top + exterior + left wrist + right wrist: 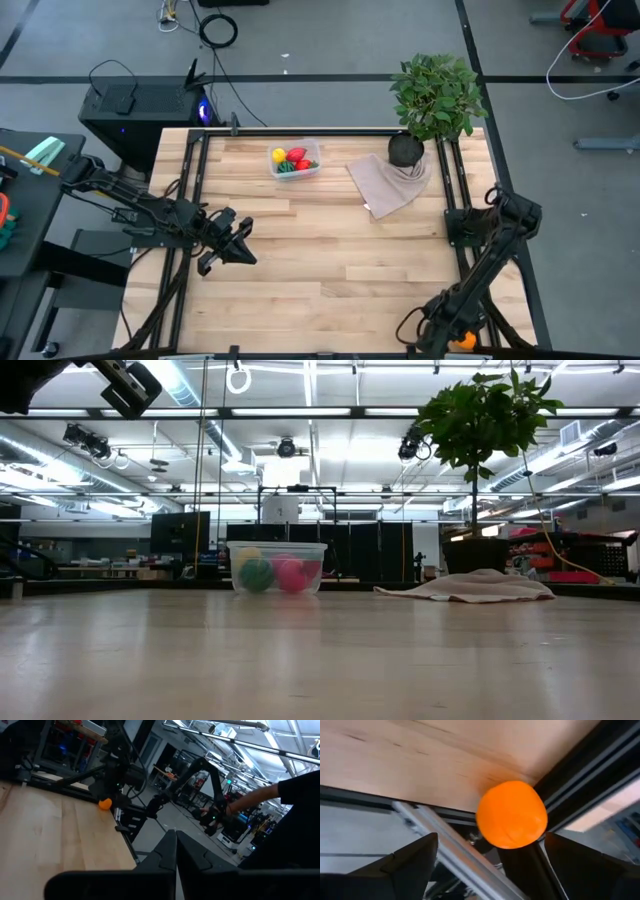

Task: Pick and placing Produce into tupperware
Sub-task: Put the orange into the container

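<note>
Overhead, the tupperware is seen near the table's far edge, left of centre, holding yellow, red and green produce; a beige cloth and potted plant lie to its right. An orange piece is viewed at the table's near right corner, between the spread fingers of the right gripper. The left gripper is held above the table's left side, fingers pressed together. No legible writing or brand is found.
</note>
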Motion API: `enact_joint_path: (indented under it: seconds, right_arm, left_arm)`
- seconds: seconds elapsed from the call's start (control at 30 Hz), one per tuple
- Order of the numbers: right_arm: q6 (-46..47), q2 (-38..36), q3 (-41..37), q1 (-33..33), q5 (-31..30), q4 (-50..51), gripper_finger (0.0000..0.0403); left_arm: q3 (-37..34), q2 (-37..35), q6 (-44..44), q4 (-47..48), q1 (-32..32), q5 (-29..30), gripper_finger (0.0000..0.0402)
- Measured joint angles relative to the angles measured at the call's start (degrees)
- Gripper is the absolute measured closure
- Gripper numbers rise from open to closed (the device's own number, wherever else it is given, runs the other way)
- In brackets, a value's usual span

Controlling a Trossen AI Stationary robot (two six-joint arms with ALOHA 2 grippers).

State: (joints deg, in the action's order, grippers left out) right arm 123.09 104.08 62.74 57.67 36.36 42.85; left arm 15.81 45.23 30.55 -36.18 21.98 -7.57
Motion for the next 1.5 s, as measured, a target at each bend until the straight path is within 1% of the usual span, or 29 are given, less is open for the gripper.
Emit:
enact_joint_path:
  seconds: [0.13,0.37,0.5,0.73,0.9,1.1,1.27,1.33,1.4,1.43,1.5]
  right_arm:
    - [0.3,1.2,0.0,0.0,2.4,-0.1,0.0038]
    - [2.8,1.3,0.0,0.6,3.6,-0.6,0.0039]
    - [4.8,1.3,0.0,1.3,2.9,-0.9,0.0039]
    - [11.7,1.3,-0.3,2.4,-0.8,-0.7,0.0044]
    - [14.1,1.3,-0.3,2.6,-1.8,-0.9,0.0048]
    - [16.3,1.3,-0.3,3.2,-2.0,-1.6,0.0049]
    - [16.1,1.5,-0.3,4.2,-2.7,-1.8,0.0052]
    - [16.3,2.4,-0.3,4.7,-2.7,-2.4,0.0055]
    - [16.6,4.2,-0.4,5.6,-1.1,-3.8,0.0060]
    - [17.1,5.2,-0.4,5.9,-1.5,-4.9,0.0062]
    - [17.1,6.8,-0.5,5.7,0.1,-6.4,0.0068]
  left_arm:
    - [0.0,0.0,-0.2,0.0,0.0,-0.6,0.0393]
    - [0.0,0.0,-0.3,0.1,0.0,-1.5,0.0372]
    - [0.0,0.0,-0.3,0.3,0.0,-1.7,0.0375]
    - [0.0,0.0,-0.3,0.6,0.0,-1.8,0.0389]
    - [0.0,0.0,-0.3,0.9,0.0,-1.8,0.0386]
    - [0.0,0.0,-0.2,0.9,0.0,-1.8,0.0380]
    - [0.0,0.0,-0.2,0.9,0.0,-1.8,0.0387]
    - [0.0,0.0,-0.2,0.9,0.0,-1.8,0.0390]
    - [0.0,0.0,-0.1,0.9,0.0,-1.8,0.0391]
    - [0.0,0.0,-0.1,0.9,0.0,-1.8,0.0391]
    - [0.0,0.0,0.1,0.9,0.0,-1.8,0.0388]
